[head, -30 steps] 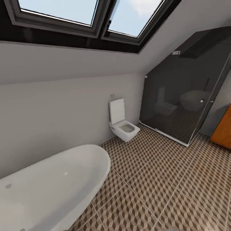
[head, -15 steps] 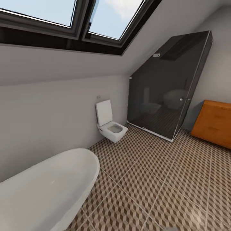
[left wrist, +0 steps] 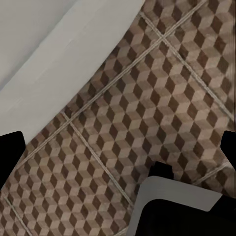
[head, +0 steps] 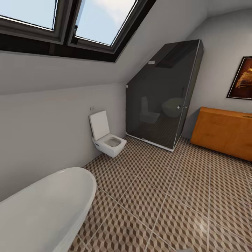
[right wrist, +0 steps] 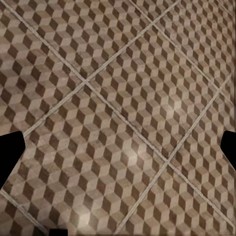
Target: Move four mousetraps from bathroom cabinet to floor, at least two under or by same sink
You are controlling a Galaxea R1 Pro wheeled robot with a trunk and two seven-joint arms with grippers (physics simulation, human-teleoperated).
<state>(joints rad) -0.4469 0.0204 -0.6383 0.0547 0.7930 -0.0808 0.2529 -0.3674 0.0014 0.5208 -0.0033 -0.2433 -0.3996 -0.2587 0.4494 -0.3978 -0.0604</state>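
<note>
The orange-brown cabinet [head: 224,134] stands against the far wall at the right of the head view, its fronts closed. The cube-patterned bathroom floor [head: 157,196] stretches from me to it. The mousetraps and the sink are out of view. In the left wrist view my left gripper [left wrist: 118,157] is open over the floor [left wrist: 147,88], its dark fingertips [left wrist: 11,157] at the picture's edges and nothing between them. My right gripper [right wrist: 118,155] is likewise open over bare floor tiles [right wrist: 123,98].
A white bathtub [head: 42,210] fills the near left, and its rim [left wrist: 49,49] is close to my left gripper. A white toilet [head: 108,140] hangs on the left wall. A dark glass shower [head: 161,101] stands in the far corner beside the cabinet. A painting [head: 243,78] hangs above the cabinet.
The whole head view has swung to the right: the tub, toilet and shower slid left in the picture, and more of the cabinet and the painting came into view.
</note>
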